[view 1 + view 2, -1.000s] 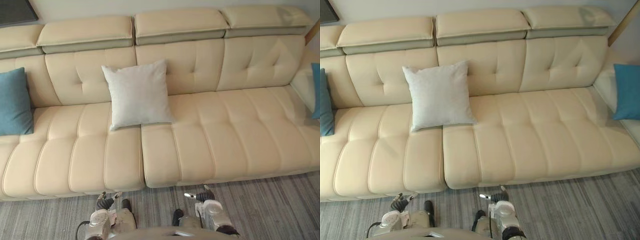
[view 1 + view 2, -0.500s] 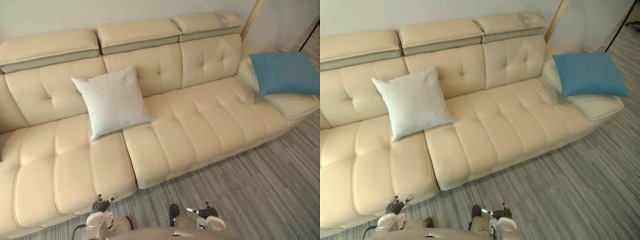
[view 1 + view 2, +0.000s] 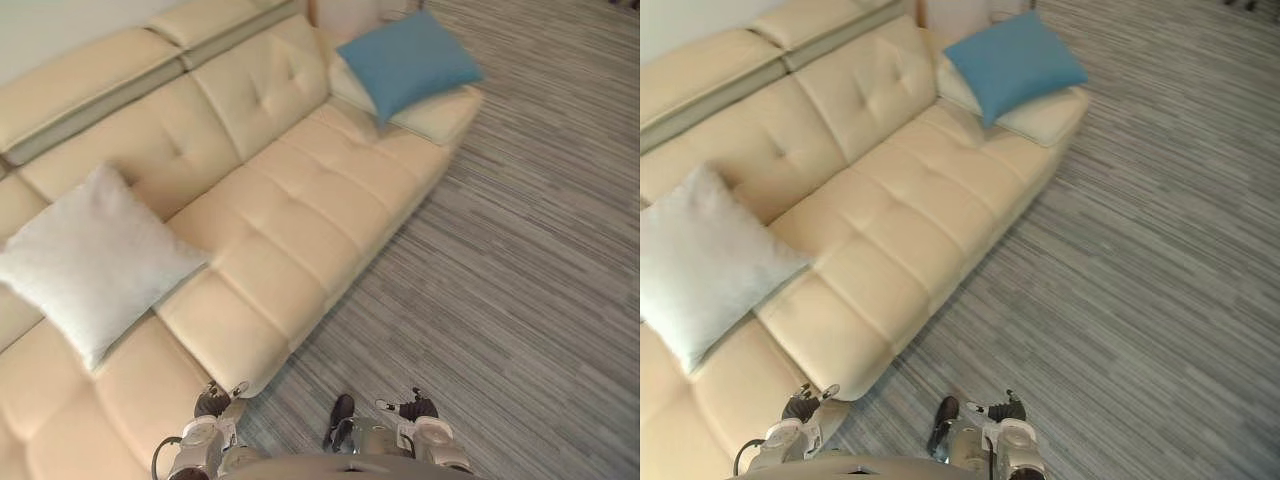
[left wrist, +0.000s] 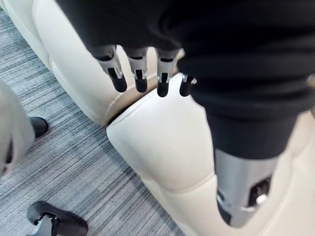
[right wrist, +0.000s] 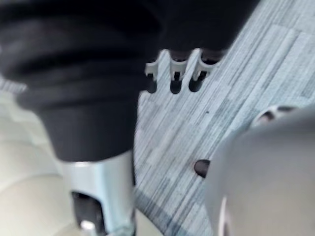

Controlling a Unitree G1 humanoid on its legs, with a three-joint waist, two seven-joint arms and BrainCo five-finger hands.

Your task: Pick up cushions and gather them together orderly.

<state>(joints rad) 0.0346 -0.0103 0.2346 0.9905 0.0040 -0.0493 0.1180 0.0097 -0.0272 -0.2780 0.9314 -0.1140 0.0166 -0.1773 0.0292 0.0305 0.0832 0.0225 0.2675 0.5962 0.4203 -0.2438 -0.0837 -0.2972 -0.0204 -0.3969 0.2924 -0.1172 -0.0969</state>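
You are looking down at a long cream leather sofa point(image 3: 300, 220) standing on a grey striped carpet point(image 3: 520, 280), and the two cushions are sitting well apart on it. The white cushion point(image 3: 90, 262) is leaning against the backrest near the sofa's middle, one corner pointing down onto the seat. The blue cushion point(image 3: 405, 62) is lying at the sofa's far right end, resting tilted on the cream end pad point(image 3: 440, 112) there. Your left hand point(image 3: 212, 403) is hanging low at the front edge of the seat, near the seam between two seat sections; its fingers point(image 4: 139, 73) are hanging straight and relaxed, holding nothing, and you cannot tell whether they are touching the leather. Your right hand point(image 3: 413, 409) is hanging low over the carpet, just in front of the sofa's front edge, and its fingers point(image 5: 176, 78) are also looking loose and gripping nothing. Both hands are staying well away from either cushion.
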